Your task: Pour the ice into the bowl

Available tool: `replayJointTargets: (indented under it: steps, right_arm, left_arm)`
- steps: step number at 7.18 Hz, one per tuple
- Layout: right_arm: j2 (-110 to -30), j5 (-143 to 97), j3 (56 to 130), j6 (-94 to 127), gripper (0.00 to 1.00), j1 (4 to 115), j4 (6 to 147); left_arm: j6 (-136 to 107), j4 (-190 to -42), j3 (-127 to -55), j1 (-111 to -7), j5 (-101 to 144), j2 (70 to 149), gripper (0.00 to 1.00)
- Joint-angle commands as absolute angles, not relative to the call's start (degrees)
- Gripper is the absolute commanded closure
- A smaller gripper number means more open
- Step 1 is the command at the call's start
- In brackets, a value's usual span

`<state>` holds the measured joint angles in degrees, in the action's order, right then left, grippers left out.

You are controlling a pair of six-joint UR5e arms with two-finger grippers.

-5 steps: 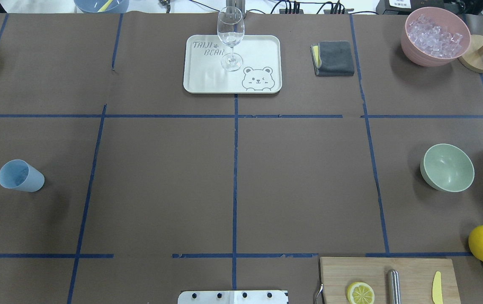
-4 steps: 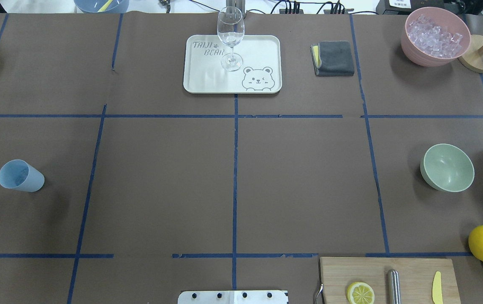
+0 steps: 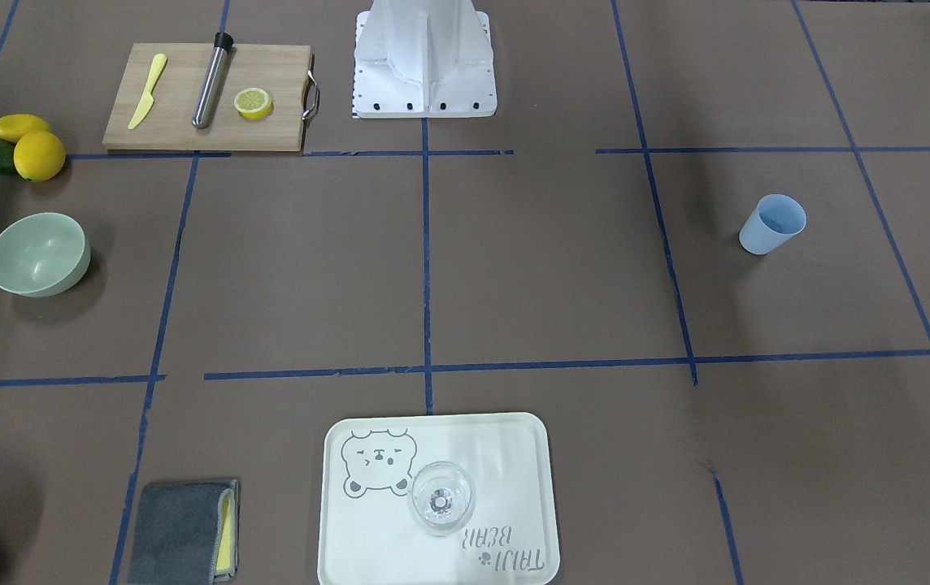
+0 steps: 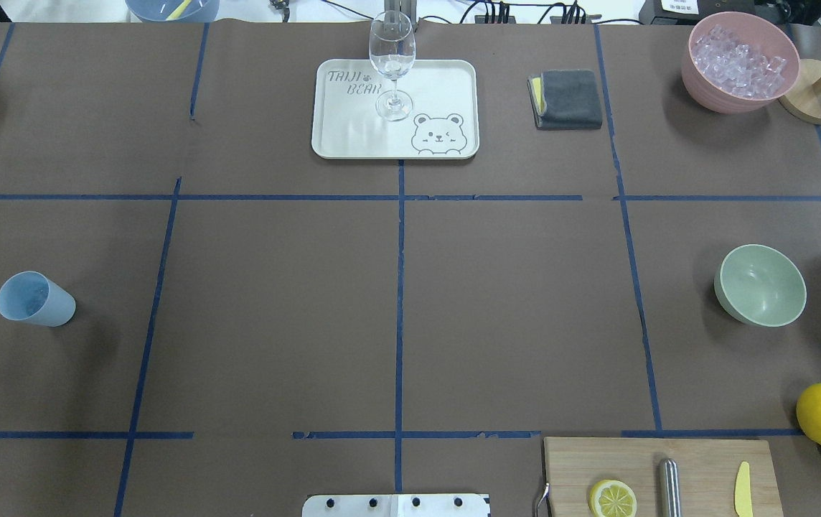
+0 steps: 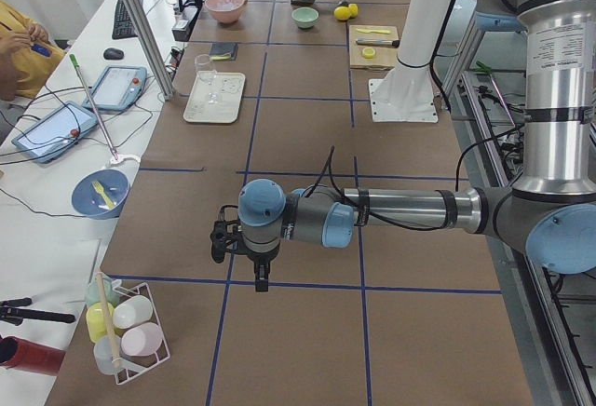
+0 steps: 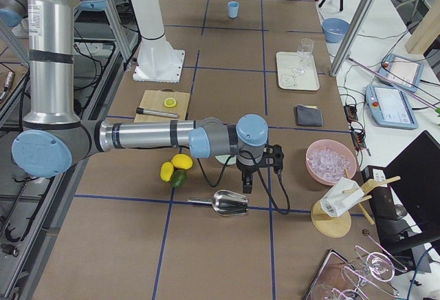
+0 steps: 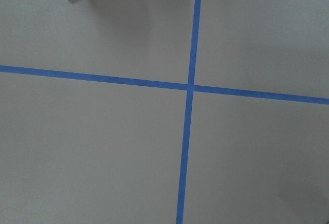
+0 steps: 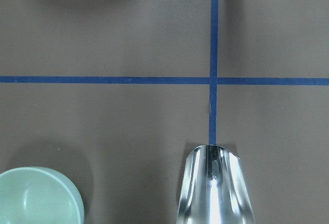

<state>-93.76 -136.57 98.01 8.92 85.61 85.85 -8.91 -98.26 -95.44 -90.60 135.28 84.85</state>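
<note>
Brown desk (image 4: 274, 287), taped into blue squares. The left tool (image 5: 262, 276) hangs high; the right tool (image 6: 247, 184) hangs above the scoop (image 6: 230, 204), presumably to grab it. Open or closed, I can't tell. The bowl (image 4: 760, 284) sits empty mid-right, with the ice (image 4: 737, 61) in the tub (image 4: 703, 92), upper right.

Upright, empty mint-green bowl (image 4: 760, 285); clear ice (image 4: 737, 61) in pink tub (image 4: 710, 97).

No visible change since earlier overhead view; ice (image 4: 738, 61) and bowl (image 4: 760, 285) unmoved
</note>
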Motion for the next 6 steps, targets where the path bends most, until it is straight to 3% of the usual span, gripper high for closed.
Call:
replayJointTargets:
  steps: [1,4,6]
  right_arm:
    - [-93.95,-136.58,97.83,9.66,0.0,85.61,85.87]
    - [-98.06,-138.25,97.82,12.54,0.0,79.23,73.56]
    - [-99.4,-136.6,97.47,38.0,0.0,68.71,58.17]
  left_arm:
    - [-2.4,-98.17,-96.5,-90.44,131.75,84.29,0.0]
    - [-2.38,-98.52,-96.42,-90.26,131.84,84.02,0.0]
    - [-2.29,-99.4,-96.86,-90.0,132.01,84.11,0.0]
